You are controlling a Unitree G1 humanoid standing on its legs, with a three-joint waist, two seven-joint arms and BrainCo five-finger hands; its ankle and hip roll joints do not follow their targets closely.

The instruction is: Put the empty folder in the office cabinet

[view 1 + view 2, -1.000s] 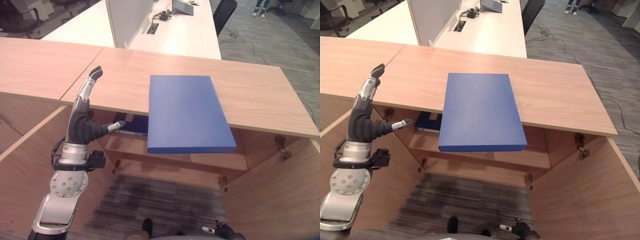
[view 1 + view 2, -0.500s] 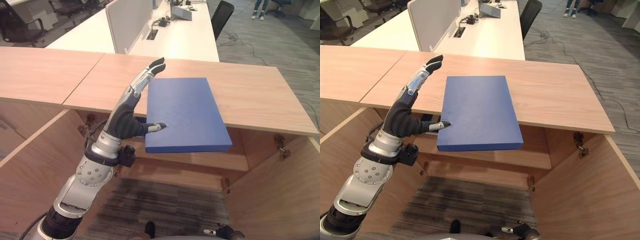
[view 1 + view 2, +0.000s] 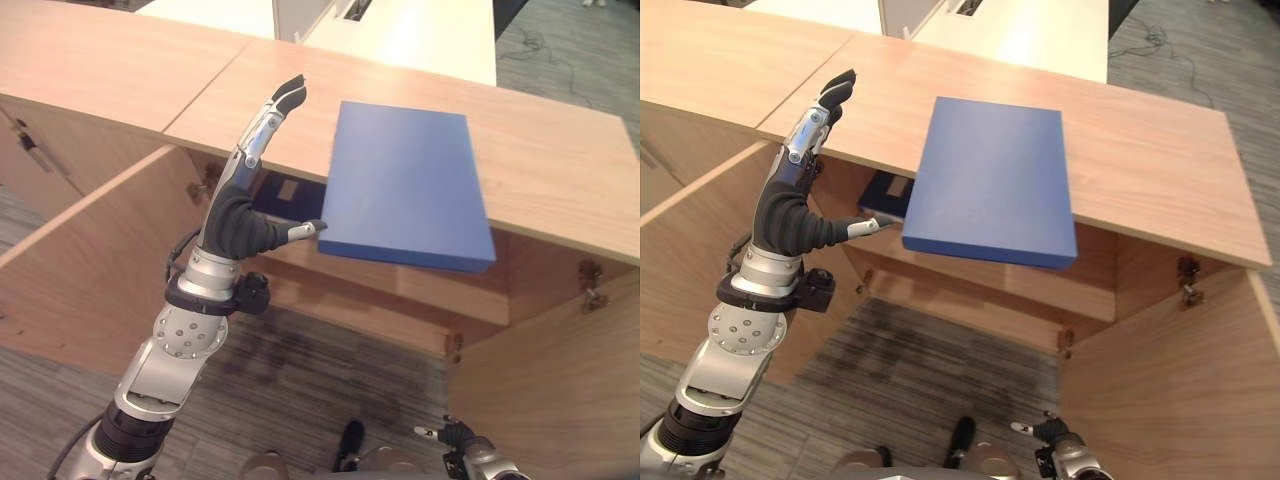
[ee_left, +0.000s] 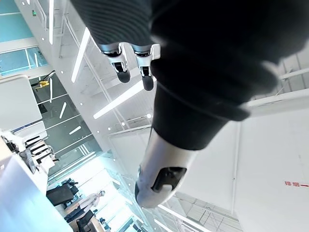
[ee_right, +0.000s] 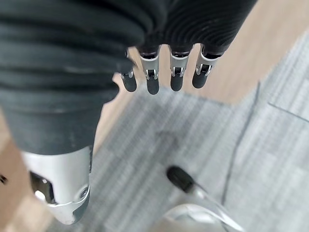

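Low at the near right edge, the right robot hand (image 3: pixel 1048 433) hangs over grey carpet (image 3: pixel 930 370), its fingers (image 5: pixel 176 72) straight and relaxed, holding nothing. Further in on the left, the left robot hand (image 3: pixel 236 215) is raised with fingers straight and thumb (image 3: pixel 303 230) stretched toward the blue folder (image 3: pixel 405 185), thumb tip just beside the folder's near left corner; whether it touches cannot be told. That folder lies flat on the wooden tabletop (image 3: pixel 560 170) of the office cabinet (image 3: pixel 1160 360), its near end overhanging the open cabinet front. Beneath it, on the inner shelf (image 3: pixel 970 283), something dark blue (image 3: pixel 883 195) rests. Beyond stands a white desk (image 3: pixel 430 35).
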